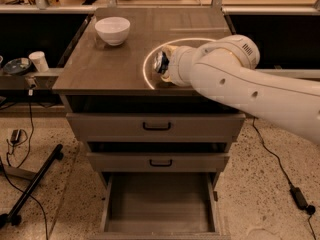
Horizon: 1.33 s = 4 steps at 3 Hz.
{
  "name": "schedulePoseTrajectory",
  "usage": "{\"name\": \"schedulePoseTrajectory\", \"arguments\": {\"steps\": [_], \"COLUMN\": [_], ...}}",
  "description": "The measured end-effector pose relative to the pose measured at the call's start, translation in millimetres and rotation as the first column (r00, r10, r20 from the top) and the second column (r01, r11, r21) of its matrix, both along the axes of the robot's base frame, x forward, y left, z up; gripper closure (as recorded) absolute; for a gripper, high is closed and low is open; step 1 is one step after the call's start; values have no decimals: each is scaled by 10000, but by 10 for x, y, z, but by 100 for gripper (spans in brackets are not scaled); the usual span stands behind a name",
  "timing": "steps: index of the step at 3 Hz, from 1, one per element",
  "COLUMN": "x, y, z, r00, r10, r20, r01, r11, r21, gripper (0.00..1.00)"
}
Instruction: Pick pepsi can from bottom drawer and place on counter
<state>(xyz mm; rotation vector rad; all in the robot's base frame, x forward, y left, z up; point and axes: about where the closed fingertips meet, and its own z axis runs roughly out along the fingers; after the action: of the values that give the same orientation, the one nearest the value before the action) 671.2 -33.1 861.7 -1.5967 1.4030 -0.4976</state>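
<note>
The pepsi can (160, 62) is blue with a silver end and sits in my gripper (164, 64) over the counter (110, 59), inside the bright ring of reflected light. The gripper is at the end of my white arm, which reaches in from the right, and it is shut on the can. I cannot tell whether the can touches the counter. The bottom drawer (160, 204) is pulled open below, and its flat floor is bare.
A white bowl (112, 30) stands at the counter's back left. Two upper drawers with black handles (156, 126) are closed. A white cup (38, 61) sits on a side shelf at left. A black stand leg (30, 186) and cables lie on the floor.
</note>
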Motion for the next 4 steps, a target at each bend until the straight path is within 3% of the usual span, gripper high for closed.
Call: {"name": "schedulePoseTrajectory", "arguments": {"steps": [2,3,4], "x": [0,0,0], "y": [0,0,0], "z": [0,1,1], "r00": [10000,10000,10000], "r10": [0,0,1], "r20": [1,1,2], "r01": [0,0,-1], "r11": [10000,10000,10000], "r21": [0,0,0], "gripper": [44,13,0]}}
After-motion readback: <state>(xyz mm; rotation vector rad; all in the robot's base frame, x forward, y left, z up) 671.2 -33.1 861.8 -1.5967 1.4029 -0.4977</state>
